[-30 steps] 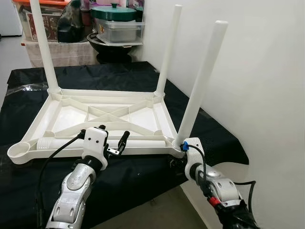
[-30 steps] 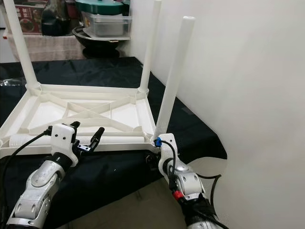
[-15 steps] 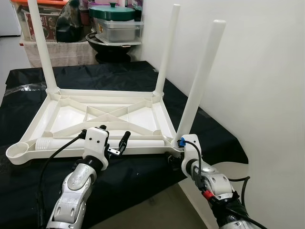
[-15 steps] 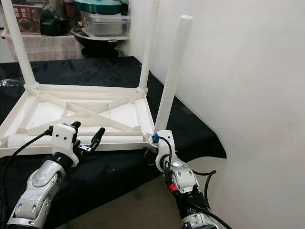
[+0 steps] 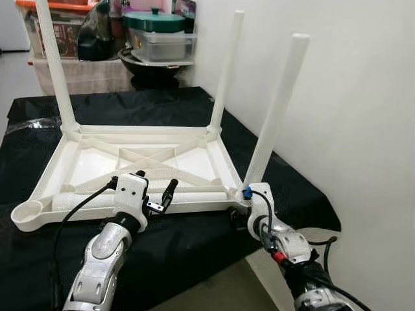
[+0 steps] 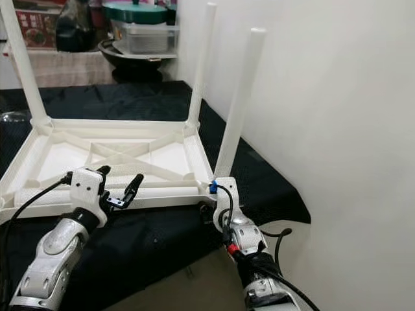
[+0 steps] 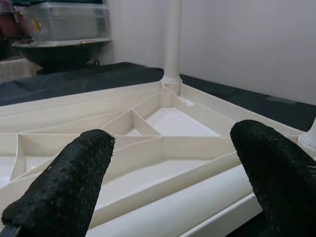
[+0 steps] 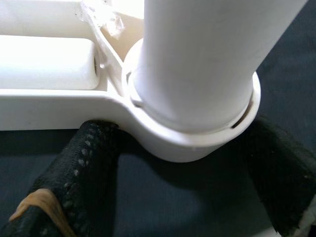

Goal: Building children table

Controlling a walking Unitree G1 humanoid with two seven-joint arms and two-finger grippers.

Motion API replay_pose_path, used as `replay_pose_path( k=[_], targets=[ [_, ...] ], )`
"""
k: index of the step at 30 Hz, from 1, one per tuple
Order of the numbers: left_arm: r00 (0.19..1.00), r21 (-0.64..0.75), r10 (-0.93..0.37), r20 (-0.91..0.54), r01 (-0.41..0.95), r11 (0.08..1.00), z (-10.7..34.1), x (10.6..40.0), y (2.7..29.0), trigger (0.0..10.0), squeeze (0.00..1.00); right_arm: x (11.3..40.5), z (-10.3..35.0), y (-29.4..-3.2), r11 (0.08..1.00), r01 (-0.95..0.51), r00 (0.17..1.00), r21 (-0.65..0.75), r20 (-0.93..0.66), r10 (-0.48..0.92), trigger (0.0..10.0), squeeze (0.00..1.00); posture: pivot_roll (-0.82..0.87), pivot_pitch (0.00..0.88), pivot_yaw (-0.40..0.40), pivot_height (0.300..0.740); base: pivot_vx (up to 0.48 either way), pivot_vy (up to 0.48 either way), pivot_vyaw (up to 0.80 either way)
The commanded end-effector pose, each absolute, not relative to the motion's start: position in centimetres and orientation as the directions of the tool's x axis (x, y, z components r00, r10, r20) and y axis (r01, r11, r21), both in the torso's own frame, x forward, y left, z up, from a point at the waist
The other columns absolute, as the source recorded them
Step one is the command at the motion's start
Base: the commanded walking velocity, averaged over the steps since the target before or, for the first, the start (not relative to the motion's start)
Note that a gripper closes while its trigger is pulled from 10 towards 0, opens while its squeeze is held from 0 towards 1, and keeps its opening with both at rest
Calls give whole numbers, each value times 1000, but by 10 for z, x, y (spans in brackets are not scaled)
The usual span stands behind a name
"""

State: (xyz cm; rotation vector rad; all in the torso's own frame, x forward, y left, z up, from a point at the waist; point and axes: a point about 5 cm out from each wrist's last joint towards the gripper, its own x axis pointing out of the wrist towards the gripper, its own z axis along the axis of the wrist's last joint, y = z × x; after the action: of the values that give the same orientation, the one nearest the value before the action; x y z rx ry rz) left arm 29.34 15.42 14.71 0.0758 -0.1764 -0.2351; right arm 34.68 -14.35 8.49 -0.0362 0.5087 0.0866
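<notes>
Left pincer (image 5: 157,196) wide open over loose leg (image 5: 142,197); right pincer (image 8: 187,163) spread around corner socket (image 8: 192,133); next I grab leg for empty socket (image 5: 26,214).

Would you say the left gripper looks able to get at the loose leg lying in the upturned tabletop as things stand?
Probably yes. The left gripper hovers with jaws open just above the loose leg, which lies along the near rim of the tabletop. Only that low rim sits between them, and the right gripper is off at the corner socket.

White plastic table (image 5: 139,159) lies upside down, three legs (image 5: 271,113) upright.
</notes>
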Motion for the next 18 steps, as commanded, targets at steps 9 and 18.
replay_pose_path(
  k=[9, 18],
  targets=[
    [954, 92, -251, 166, 238, 967, 147, 291, 151, 10000, 0, 355, 90, -149, 998, -49, 888, -30, -458, 30, 10000, 0, 129, 0, -146, 740, 301, 0, 0],
    [959, 89, -248, 135, 238, 967, 138, 290, 147, 10000, 0, 356, 91, -156, 998, -27, 901, -61, -434, -2, 10000, 0, 12, 0, -92, 740, 203, 0, 0]
  ],
)
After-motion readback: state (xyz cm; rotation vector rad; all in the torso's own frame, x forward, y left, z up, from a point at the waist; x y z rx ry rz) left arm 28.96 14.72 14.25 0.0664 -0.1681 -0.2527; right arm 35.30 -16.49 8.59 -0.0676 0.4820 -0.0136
